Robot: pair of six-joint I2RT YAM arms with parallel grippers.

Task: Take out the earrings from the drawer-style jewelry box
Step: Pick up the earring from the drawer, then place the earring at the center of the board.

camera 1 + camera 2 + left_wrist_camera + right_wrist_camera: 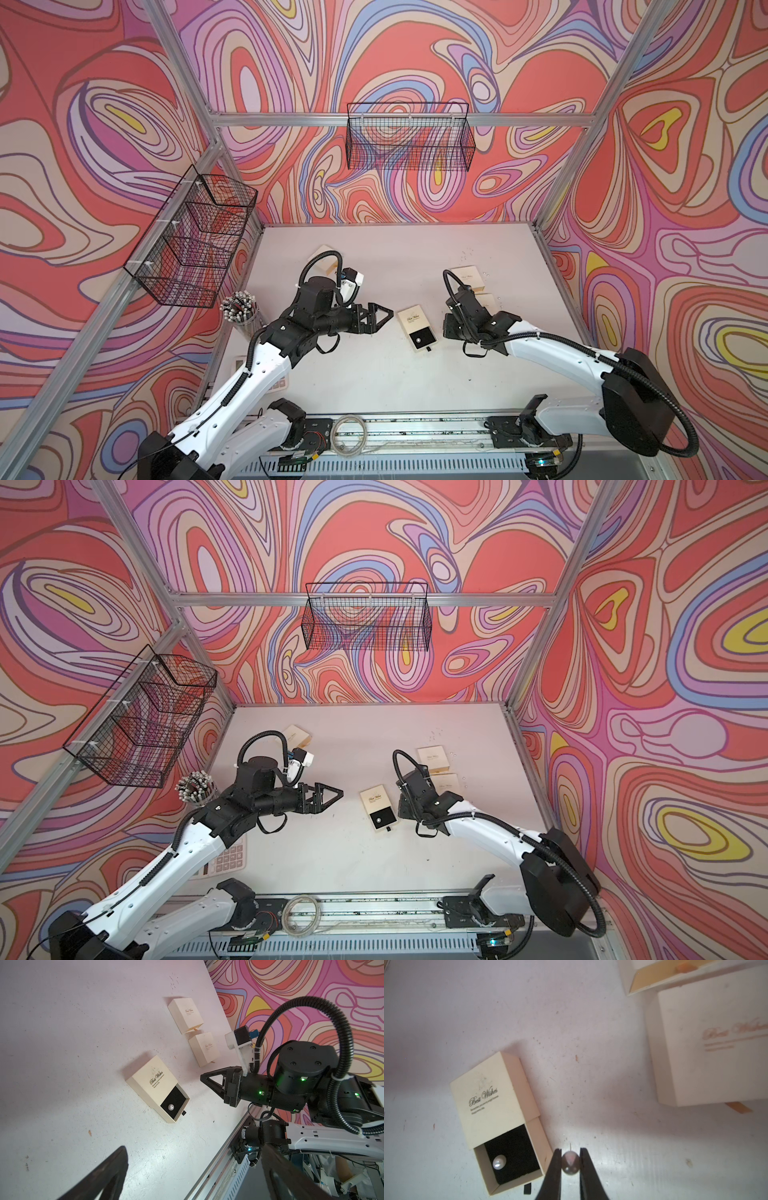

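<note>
The cream drawer-style jewelry box lies mid-table with its black-lined drawer pulled out. One pearl earring sits in the drawer. My right gripper hovers just right of the box, shut on a second pearl earring whose thin post sticks out past the fingertips. In both top views the right wrist hides that grip. My left gripper stands wide open and holds nothing, left of the box and apart from it.
Two more cream boxes lie behind the right wrist, another behind the left arm. A cup of pens and a calculator stand at the left edge. Wire baskets hang on the walls.
</note>
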